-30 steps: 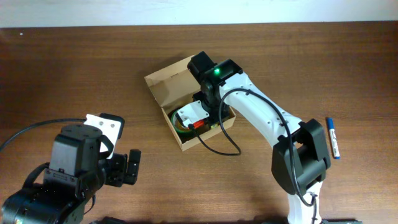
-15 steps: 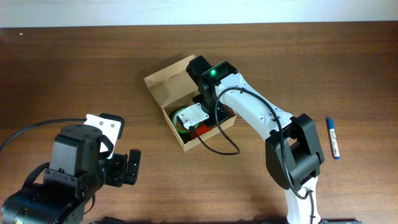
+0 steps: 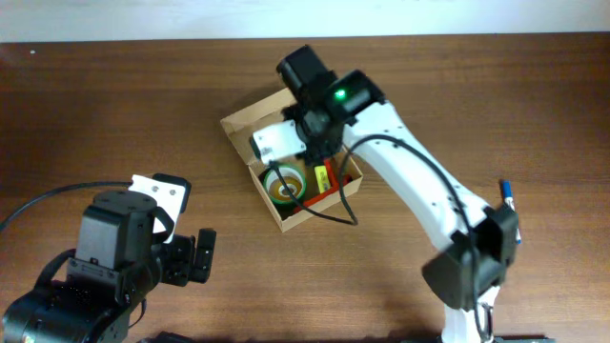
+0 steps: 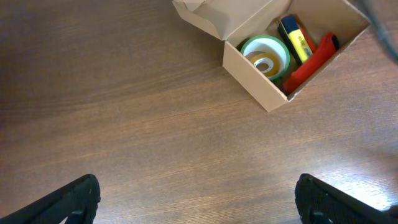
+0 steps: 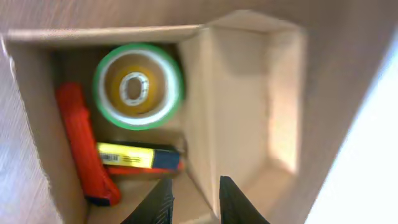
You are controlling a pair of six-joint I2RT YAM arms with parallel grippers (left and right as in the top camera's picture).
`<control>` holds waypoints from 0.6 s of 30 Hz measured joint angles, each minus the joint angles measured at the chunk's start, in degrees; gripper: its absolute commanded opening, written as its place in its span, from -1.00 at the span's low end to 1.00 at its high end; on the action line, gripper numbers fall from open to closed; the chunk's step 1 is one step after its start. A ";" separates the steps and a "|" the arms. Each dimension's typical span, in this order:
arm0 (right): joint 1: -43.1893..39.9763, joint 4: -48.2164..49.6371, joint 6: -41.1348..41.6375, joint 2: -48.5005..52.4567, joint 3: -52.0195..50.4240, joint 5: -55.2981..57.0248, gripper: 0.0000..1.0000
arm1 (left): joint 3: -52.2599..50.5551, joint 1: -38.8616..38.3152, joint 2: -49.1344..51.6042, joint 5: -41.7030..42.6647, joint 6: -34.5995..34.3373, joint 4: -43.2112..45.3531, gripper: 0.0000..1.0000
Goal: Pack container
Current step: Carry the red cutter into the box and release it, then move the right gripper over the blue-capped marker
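Observation:
The brown cardboard container (image 3: 289, 219) stands open at mid table, its flap lid (image 3: 250, 126) folded back to the far left. Inside lie a green tape roll (image 3: 284, 183), a yellow marker (image 3: 321, 175) and a red tool (image 3: 326, 196). My right gripper (image 3: 303, 143) hovers over the box's back edge. In the right wrist view its fingers (image 5: 196, 199) are slightly apart and empty, over the fold between box and flap (image 5: 242, 99), beside the tape roll (image 5: 138, 86) and yellow marker (image 5: 137, 157). My left gripper (image 4: 198, 199) is wide open and empty, well short of the box (image 4: 258, 93).
A blue marker (image 3: 510, 210) lies on the table at the far right, beside the right arm's base. The left arm's body (image 3: 114, 257) fills the near left corner. The table's far edge runs along the top of the overhead view.
My right gripper has lifted out of the box and moved toward the far left, over the flap hinge. The tape roll and yellow marker now show uncovered. The left arm has not moved.

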 measured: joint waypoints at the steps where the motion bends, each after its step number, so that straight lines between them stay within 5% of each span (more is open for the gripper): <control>1: 0.00 -0.07 6.45 -1.88 0.46 0.28 -0.29 | 0.00 0.00 0.00 0.00 0.00 0.02 1.00; 2: 0.00 -0.02 11.78 -3.06 0.52 0.70 -0.11 | 0.00 0.00 0.00 0.00 0.00 0.00 0.99; 3: 0.00 -0.33 19.61 -4.02 0.55 1.92 0.70 | 0.00 0.00 0.00 0.00 -0.02 0.00 1.00; 4: 0.00 -1.36 27.06 -4.57 0.61 2.97 0.98 | 0.00 0.00 0.00 0.00 0.00 0.00 0.99; 8: 0.00 -5.46 49.53 -4.74 0.61 3.06 0.98 | 0.00 0.00 0.00 0.00 0.00 0.00 1.00; 13: -1.49 -6.36 65.20 -4.74 0.61 5.81 0.99 | 0.00 0.00 0.00 0.00 0.00 0.02 1.00; 18: -18.21 -13.18 75.19 -4.74 0.61 9.70 0.98 | 0.00 0.00 0.00 0.00 0.00 0.00 1.00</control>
